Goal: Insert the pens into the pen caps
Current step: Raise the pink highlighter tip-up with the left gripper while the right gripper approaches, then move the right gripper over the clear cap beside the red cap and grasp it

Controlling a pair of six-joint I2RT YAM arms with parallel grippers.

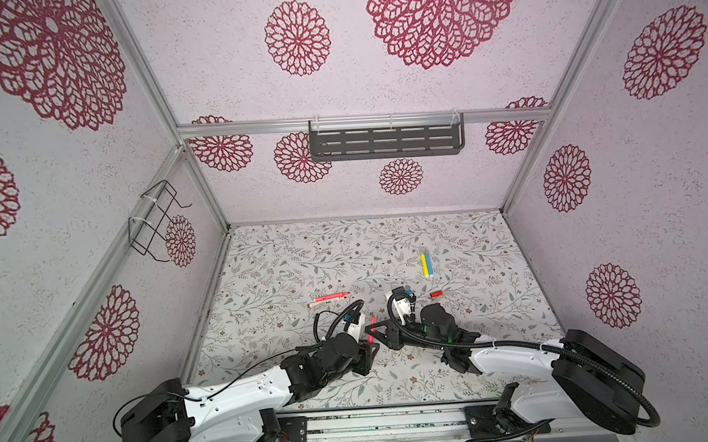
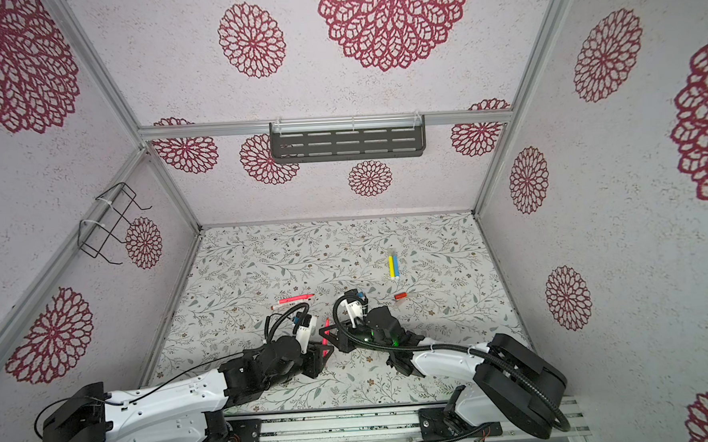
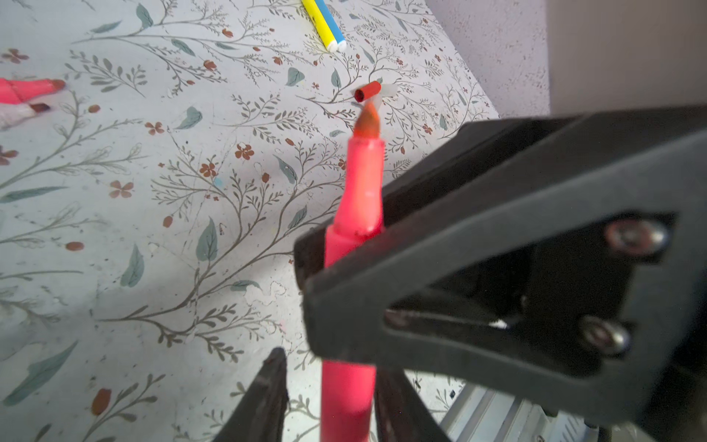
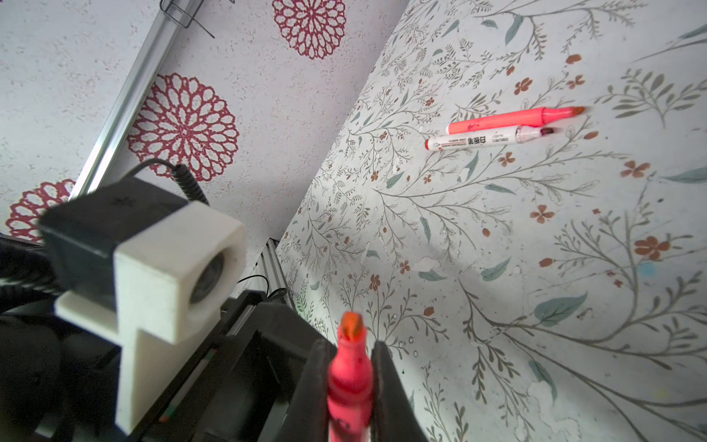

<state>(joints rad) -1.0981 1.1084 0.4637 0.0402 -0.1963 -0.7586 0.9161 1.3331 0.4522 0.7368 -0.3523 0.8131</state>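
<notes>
Lying pink pen point(image 1: 330, 297) and white pen point(image 1: 324, 303): side by side, touching, both uncapped, on the floral-print table point(image 1: 263, 276) left of centre. The white barrel carries printed lettering. The pink one is smooth plastic with a chisel felt tip.

Left gripper point(image 3: 333, 367): black fingers slightly spread on either side of the held pink pen point(image 3: 359, 214), low on its barrel. One finger stands clear of it.

Right gripper point(image 4: 351, 348): matte black fingers pinch that pen near the shoulder where the barrel narrows. Orange chisel nib is bare.

Red cap point(image 1: 436, 294): short opaque tube on the table, right of the grippers. Pale cap point(image 3: 387, 90): translucent, touching the red one.

Yellow pen point(image 1: 424, 265) and blue pen point(image 1: 429, 264): parallel, touching, farther back.
</notes>
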